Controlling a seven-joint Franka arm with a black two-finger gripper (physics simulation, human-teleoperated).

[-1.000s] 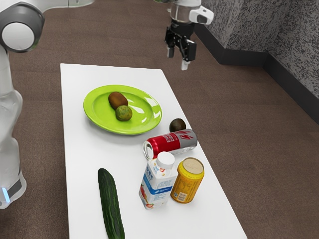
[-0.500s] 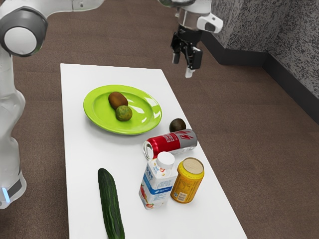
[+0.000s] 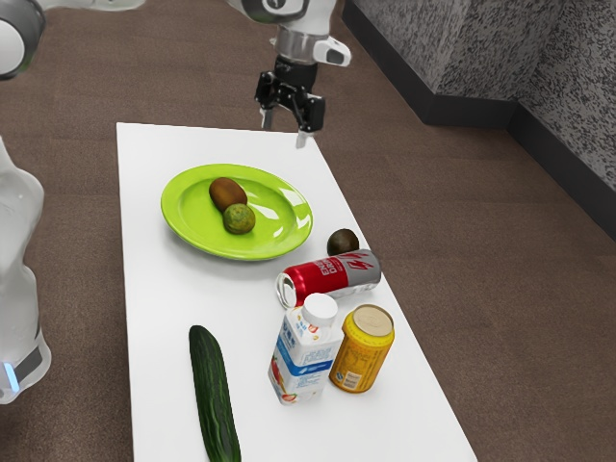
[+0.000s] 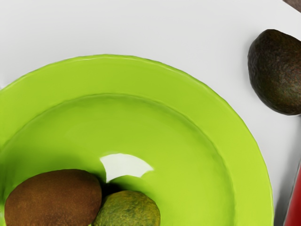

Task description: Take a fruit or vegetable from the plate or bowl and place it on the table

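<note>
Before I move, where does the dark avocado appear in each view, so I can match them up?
Exterior view: the dark avocado sits on the white table, toward the exterior view's right from the green plate, close by the red-and-silver can.
Wrist view: the avocado is outside the plate's rim, near the red of the can, partly cut off by the picture's edge.
Shared landmark: the green plate.

cucumber point(image 3: 214, 395) end cropped, carton point(image 3: 306, 361) print too small

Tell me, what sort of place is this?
Probably an indoor robot practice area, rendered by a simulator: a robot arm stands beside a plain white table, with speckled grey walls behind.
</note>
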